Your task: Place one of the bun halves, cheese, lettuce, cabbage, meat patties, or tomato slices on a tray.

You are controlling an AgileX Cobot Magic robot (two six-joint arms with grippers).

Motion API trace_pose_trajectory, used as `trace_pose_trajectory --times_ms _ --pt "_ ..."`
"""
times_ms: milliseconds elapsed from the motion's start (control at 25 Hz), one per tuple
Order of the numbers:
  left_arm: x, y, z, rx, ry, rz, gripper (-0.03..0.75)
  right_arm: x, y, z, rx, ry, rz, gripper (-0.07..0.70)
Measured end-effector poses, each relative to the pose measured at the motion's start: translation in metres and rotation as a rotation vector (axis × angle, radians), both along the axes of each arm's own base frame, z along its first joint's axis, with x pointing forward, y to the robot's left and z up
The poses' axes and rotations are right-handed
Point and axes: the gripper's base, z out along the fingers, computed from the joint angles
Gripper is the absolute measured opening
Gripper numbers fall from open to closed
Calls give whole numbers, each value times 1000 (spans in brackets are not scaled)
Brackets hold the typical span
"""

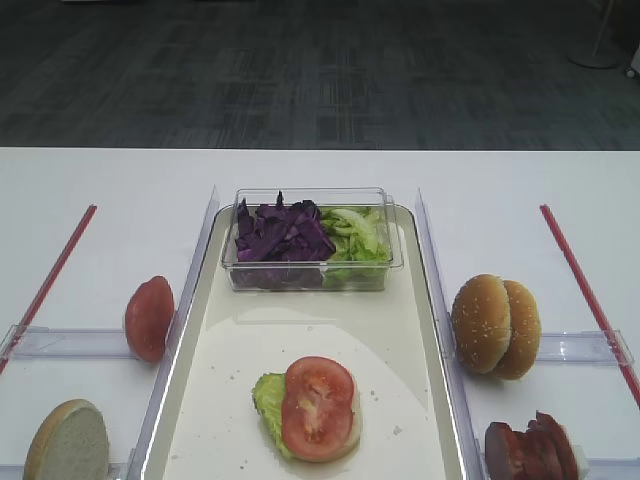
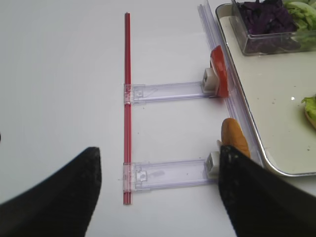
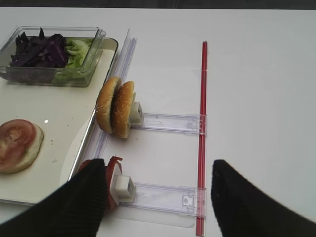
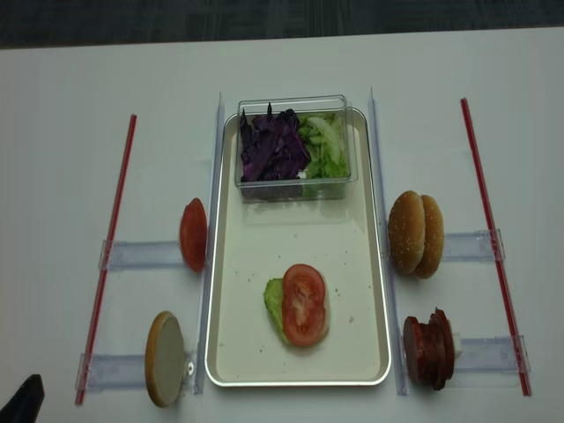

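On the cream tray (image 1: 400, 330) a tomato slice (image 1: 318, 405) lies on lettuce (image 1: 268, 395) and a pale bun half (image 3: 35, 145). Purple cabbage (image 1: 280, 232) and more lettuce (image 1: 355, 235) fill a clear box. Two seeded bun halves (image 1: 495, 325) stand on edge right of the tray, with meat patties (image 1: 530, 448) nearer the front. Another bun half (image 1: 68, 440) stands at the front left. Cheese is out of view. My left gripper (image 2: 159, 153) hangs open, its right finger well away from that bun half (image 2: 233, 138). My right gripper (image 3: 158, 170) is open, its left finger clear of the patties (image 3: 110, 170).
A red tomato end piece (image 1: 150, 318) stands on a clear rail (image 1: 70, 342) left of the tray. Red strips (image 1: 55, 270) (image 1: 585, 285) run along both outer sides. The clear box (image 1: 312, 270) takes up the tray's far end. Clear rails (image 3: 168, 122) hold the food on the right.
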Motion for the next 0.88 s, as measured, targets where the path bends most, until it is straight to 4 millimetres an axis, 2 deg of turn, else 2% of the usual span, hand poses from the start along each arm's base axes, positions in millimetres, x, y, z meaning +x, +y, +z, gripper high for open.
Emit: trace_pose_trajectory --times_ms 880 --pt "0 0 0 0 0 0 475 0 0 0 0 0 0 484"
